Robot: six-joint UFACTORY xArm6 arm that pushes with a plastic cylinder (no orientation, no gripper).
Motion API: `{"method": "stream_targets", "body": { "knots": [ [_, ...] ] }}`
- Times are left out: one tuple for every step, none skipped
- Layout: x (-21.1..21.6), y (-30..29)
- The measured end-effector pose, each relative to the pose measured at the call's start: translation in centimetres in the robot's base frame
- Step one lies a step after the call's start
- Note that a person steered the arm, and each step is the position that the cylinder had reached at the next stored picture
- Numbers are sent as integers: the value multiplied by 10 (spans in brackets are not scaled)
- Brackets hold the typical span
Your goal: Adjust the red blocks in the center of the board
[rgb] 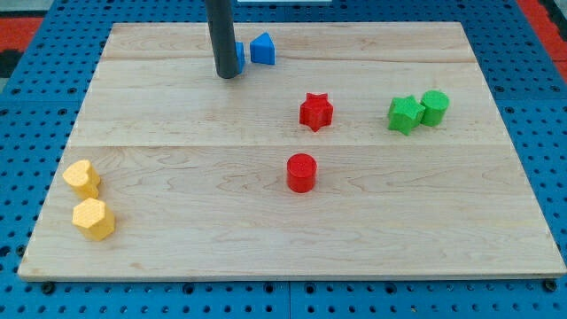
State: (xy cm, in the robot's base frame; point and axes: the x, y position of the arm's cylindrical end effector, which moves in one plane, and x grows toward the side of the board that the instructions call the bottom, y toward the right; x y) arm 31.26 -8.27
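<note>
Camera view shows a pale wooden board (177,221) resting on a blue pegboard surface (27,89), with no containers on it. Near the middle sit a red star block (315,112) and, below it and apart, a red cylinder (301,172). My tip (228,75) stands at the view's top, well apart from both reds; being a plain rod, it has nothing to open or close. It partly hides one blue block (240,56), shape unclear, beside a second blue block (262,50). Two green blocks, a star (404,114) and a cylinder (434,106), touch at right. A yellow heart (81,177) and a yellow hexagon (93,219) sit at lower left.
</note>
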Motion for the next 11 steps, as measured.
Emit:
{"method": "stream_targets", "body": {
  "knots": [
    [5,112],
    [45,172],
    [70,138],
    [70,80],
    [73,102],
    [137,187],
    [201,175],
    [198,108],
    [156,71],
    [128,62],
    [128,78]
  ]
}}
